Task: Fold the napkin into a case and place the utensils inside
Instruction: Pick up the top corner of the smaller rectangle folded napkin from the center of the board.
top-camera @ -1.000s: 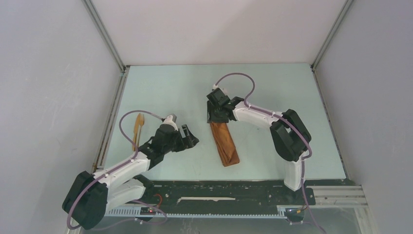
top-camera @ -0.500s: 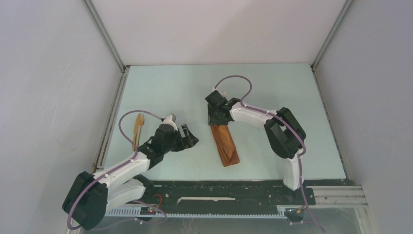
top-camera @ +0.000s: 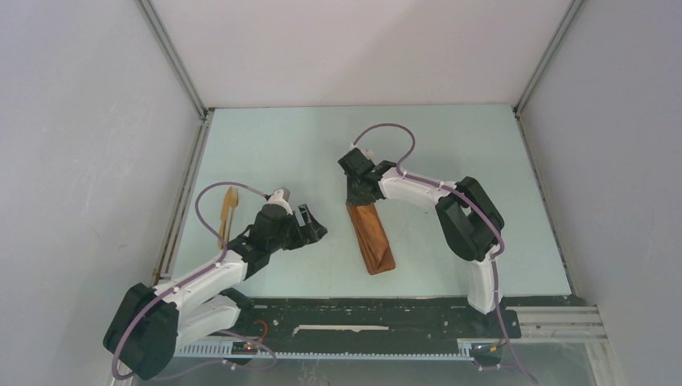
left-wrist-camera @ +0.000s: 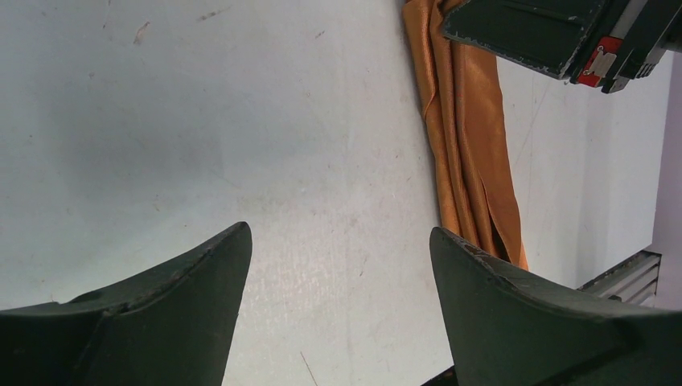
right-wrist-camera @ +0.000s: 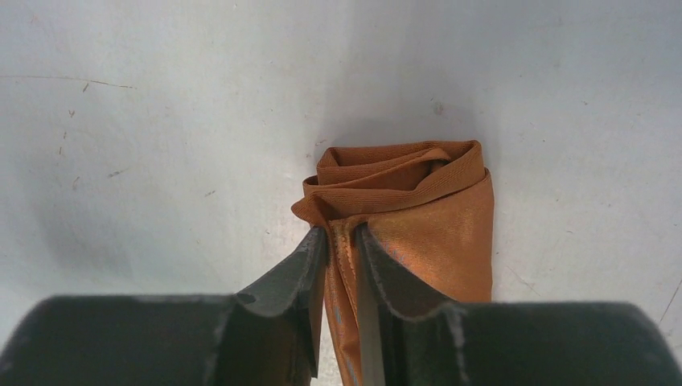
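Far left of the table (top-camera: 273, 145), close to the side rail: the wooden utensils (top-camera: 228, 211) lie flat, well apart from the cloth. Left gripper (top-camera: 315, 228) sits between the utensils and the cloth. It is released, its jaws stand wide, and only bare table surface shows between the fingers (left-wrist-camera: 201, 273). Its tips do not touch the surface. The napkin (top-camera: 371, 236) lies flat near the middle of the table, folded into a narrow oblong strip with its near end angled slightly to the right. The right gripper (top-camera: 359, 193) is at the strip's far end. Its fingers (right-wrist-camera: 289, 273) are clenched on a thin raised ridge of fabric near one long edge. Beyond the fingertips, the napkin's end (right-wrist-camera: 438, 233) shows several stacked layers.
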### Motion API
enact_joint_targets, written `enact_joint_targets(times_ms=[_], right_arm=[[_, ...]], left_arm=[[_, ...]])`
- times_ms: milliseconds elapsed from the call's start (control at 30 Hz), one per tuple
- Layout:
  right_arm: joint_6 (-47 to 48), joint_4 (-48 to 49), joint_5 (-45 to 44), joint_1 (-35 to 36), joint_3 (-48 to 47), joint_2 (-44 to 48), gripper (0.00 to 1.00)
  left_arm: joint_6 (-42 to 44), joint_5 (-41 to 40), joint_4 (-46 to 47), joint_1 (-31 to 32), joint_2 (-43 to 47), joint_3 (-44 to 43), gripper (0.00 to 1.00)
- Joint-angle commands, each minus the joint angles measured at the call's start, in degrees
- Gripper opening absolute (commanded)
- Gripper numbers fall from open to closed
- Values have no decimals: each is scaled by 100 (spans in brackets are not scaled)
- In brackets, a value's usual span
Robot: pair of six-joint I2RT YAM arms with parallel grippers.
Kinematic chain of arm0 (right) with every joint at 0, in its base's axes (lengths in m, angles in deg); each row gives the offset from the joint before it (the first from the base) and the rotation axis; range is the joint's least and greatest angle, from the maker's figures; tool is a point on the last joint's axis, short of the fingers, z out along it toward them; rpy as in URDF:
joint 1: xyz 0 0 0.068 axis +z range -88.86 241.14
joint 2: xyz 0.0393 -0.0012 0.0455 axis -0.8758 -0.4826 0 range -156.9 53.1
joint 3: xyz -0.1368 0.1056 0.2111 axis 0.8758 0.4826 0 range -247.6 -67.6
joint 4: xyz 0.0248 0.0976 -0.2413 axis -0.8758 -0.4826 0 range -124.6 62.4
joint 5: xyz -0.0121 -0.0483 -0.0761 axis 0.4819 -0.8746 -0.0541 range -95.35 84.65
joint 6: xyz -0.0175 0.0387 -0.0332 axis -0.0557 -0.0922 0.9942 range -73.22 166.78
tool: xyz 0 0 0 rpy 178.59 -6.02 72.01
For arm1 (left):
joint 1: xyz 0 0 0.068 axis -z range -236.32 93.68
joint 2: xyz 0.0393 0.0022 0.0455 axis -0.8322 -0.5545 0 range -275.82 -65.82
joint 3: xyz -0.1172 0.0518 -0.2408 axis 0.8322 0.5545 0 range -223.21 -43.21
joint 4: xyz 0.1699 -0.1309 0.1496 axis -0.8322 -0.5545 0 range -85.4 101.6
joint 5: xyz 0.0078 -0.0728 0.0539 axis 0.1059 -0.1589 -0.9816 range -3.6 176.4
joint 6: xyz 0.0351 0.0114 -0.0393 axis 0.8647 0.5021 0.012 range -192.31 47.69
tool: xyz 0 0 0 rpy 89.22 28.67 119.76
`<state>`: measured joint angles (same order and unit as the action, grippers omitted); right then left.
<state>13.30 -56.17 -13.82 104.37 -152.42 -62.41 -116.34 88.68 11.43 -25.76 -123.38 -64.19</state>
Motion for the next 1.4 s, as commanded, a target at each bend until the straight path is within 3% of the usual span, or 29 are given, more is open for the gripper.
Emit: enact_joint_targets(times_ms=[0,67,133,200,500,867,1033,1200,1367], right_arm=[[2,88,-65,-2,-211,-49,24],[-2,85,-30,-16,-212,-58,24],[-49,20,-98,-3,-210,-60,38],[-36,-26,-179,46,-201,-67,45],[-17,112,-208,23,-210,-287,47],[13,219,-94,-79,-220,-455,24],[23,219,-43,-99,-207,-393,0],[-5,192,14,-99,-71,35,0],[-217,356,219,-179,296,544,0]], left_arm=[[48,78,113,-51,96,66,88],[53,84,114,-51,104,65,88],[52,88,115,-59,112,62,88],[52,80,114,-60,105,63,88],[26,106,147,-73,125,110,88],[44,113,97,-95,150,103,88],[44,126,105,-108,138,89,88],[89,387,264,-104,-144,-110,89],[306,876,483,-95,-1227,-837,85]])
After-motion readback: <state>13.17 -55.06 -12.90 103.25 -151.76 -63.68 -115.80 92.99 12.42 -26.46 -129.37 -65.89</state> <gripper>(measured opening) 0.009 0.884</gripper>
